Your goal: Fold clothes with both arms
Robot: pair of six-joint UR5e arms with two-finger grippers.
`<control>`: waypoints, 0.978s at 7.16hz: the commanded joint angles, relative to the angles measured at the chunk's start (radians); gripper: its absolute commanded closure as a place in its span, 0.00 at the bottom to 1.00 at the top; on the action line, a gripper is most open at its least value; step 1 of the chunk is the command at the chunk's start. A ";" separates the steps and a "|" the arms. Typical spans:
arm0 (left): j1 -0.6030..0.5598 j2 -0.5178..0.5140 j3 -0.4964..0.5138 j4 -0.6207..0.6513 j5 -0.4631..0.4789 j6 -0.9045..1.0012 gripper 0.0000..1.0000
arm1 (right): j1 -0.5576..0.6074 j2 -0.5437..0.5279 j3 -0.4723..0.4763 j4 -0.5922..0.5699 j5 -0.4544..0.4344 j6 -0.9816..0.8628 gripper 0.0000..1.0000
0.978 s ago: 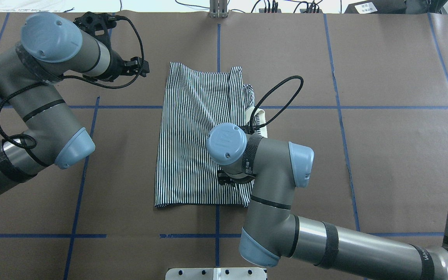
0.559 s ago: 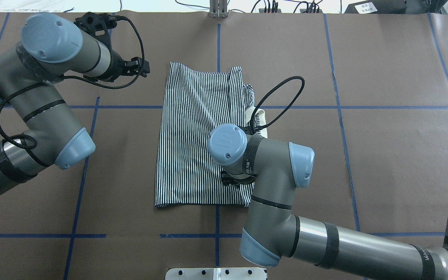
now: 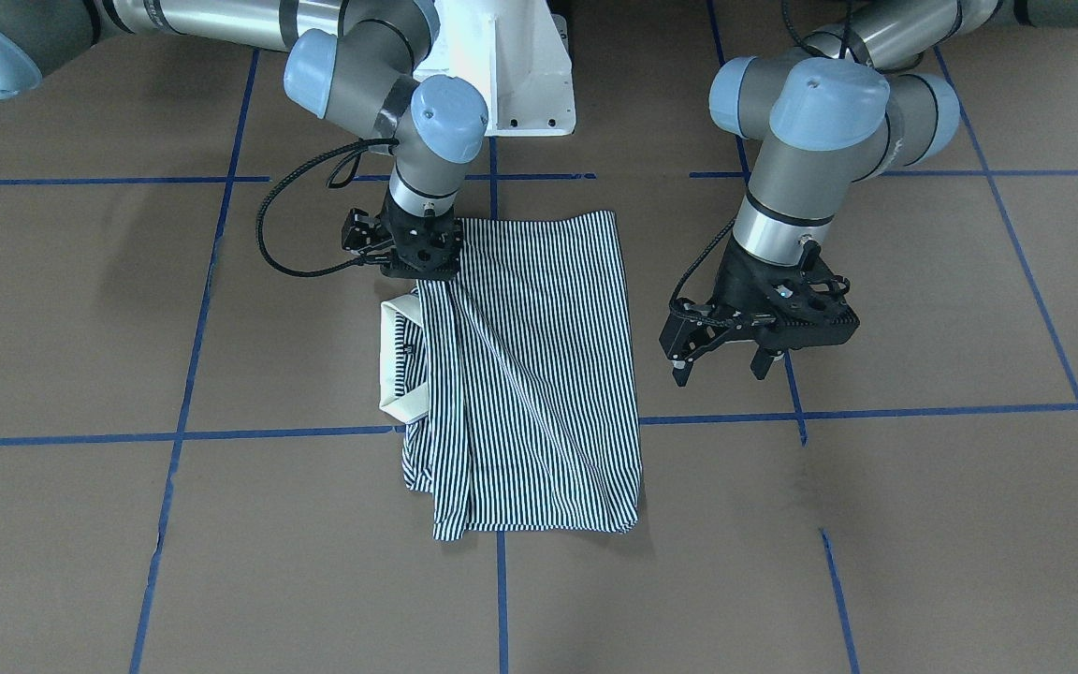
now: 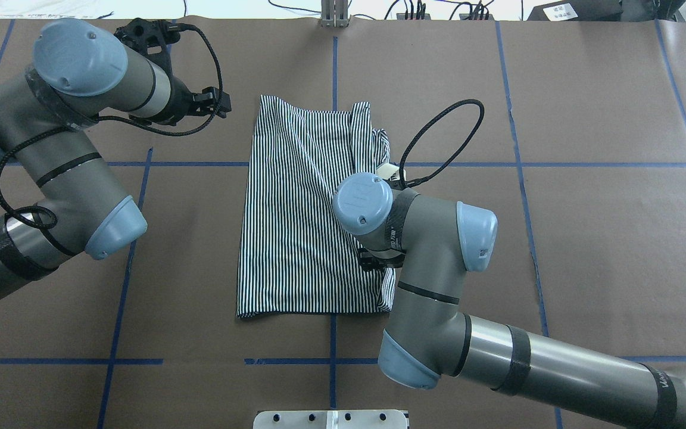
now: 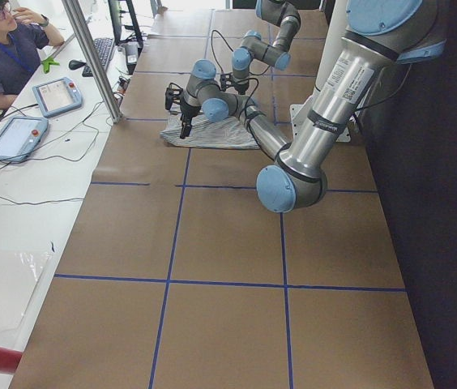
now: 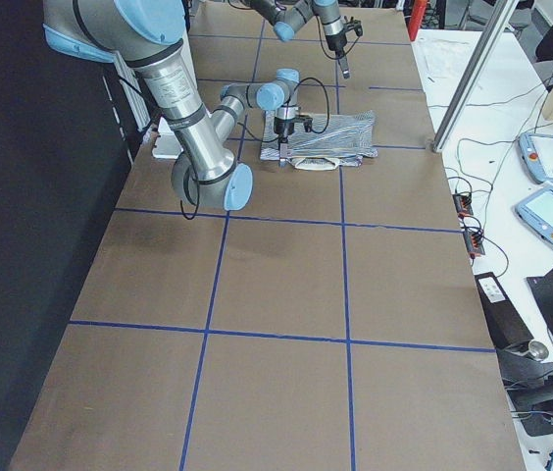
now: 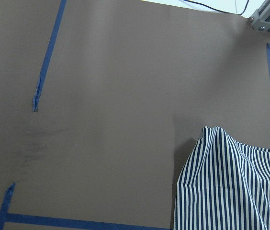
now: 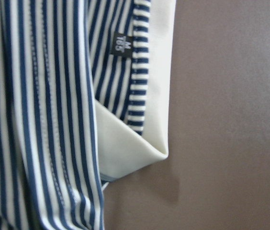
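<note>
The striped polo shirt [image 4: 295, 226] lies folded into a long rectangle at the table's middle and also shows in the front-facing view [image 3: 548, 374]. Its cream collar [image 3: 391, 365] sticks out at one side. My right gripper [image 3: 422, 274] is down on the shirt's edge nearest the robot, open on the fabric, and creases run out from it. In the overhead view my wrist hides it. The right wrist view shows the collar [image 8: 140, 143] and a size tag [image 8: 123, 44] close up. My left gripper [image 3: 724, 367] is open and empty, above bare table beside the shirt.
The table is brown paper [image 4: 587, 238] with blue tape lines. The white pedestal base [image 3: 511, 75] stands behind the shirt. A metal post [image 4: 334, 15] stands at the far edge. An operator [image 5: 2, 40] sits at a side desk with tablets.
My right arm has moved toward the overhead view's right, and the shirt's near right corner has been drawn that way with it. More of the collar is covered. The left arm has barely moved.
</note>
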 commanded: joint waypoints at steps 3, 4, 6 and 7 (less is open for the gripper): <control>0.002 -0.008 -0.022 0.006 -0.020 -0.020 0.00 | 0.098 -0.233 0.200 -0.014 -0.020 -0.131 0.00; 0.002 -0.005 -0.022 0.007 -0.020 -0.019 0.00 | 0.125 -0.213 0.200 -0.006 -0.017 -0.163 0.00; 0.002 0.000 -0.022 0.001 -0.020 -0.014 0.00 | 0.165 -0.067 0.094 0.115 -0.020 -0.213 0.00; 0.002 0.000 -0.022 -0.002 -0.020 -0.010 0.00 | 0.168 0.040 -0.097 0.305 -0.023 -0.201 0.00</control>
